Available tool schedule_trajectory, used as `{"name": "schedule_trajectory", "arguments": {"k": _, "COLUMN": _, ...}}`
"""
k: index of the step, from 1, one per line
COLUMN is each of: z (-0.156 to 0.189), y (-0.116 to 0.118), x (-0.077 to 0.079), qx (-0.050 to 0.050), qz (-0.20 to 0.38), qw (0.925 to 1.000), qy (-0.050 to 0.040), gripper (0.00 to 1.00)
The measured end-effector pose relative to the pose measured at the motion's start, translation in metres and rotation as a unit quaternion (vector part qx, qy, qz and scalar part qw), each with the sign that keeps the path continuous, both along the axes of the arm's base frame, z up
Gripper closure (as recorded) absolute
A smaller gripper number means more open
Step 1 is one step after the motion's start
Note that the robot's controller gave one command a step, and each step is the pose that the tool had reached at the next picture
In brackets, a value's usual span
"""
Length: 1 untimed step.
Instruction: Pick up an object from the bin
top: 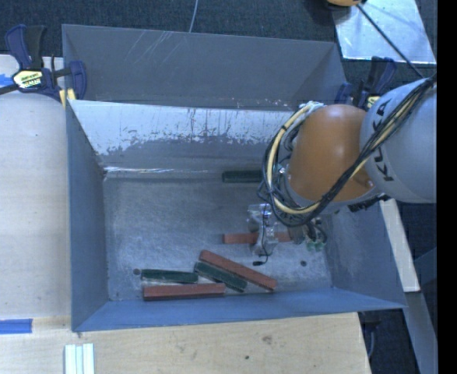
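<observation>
My gripper (pixel 264 237) hangs low in the right half of the bin, under the orange wrist cover. It is directly over a short reddish-brown flat stick (pixel 236 239) that lies crosswise on the bin floor; the stick's left end pokes out beside the gripper. Just in front of it lies a longer brown stick (pixel 240 270), slanted down to the right. A dark green stick (pixel 221 276) rests against that one's left part.
Along the front wall lie a reddish-brown stick (pixel 183 291) and a dark green stick (pixel 168 276). Another dark green stick (pixel 242 176) lies at the foot of the back wall. The arm covers the bin's right side.
</observation>
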<state>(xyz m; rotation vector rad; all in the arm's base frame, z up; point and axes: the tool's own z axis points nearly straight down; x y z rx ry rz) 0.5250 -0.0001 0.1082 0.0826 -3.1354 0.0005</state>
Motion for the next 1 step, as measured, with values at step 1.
{"name": "schedule_trajectory", "arguments": {"k": 1, "z": 0.1846, "y": 0.0047, "x": 0.0204, "qx": 0.000, "qz": 0.026, "qw": 0.9996, "qy": -0.0080, "gripper": 1.00}}
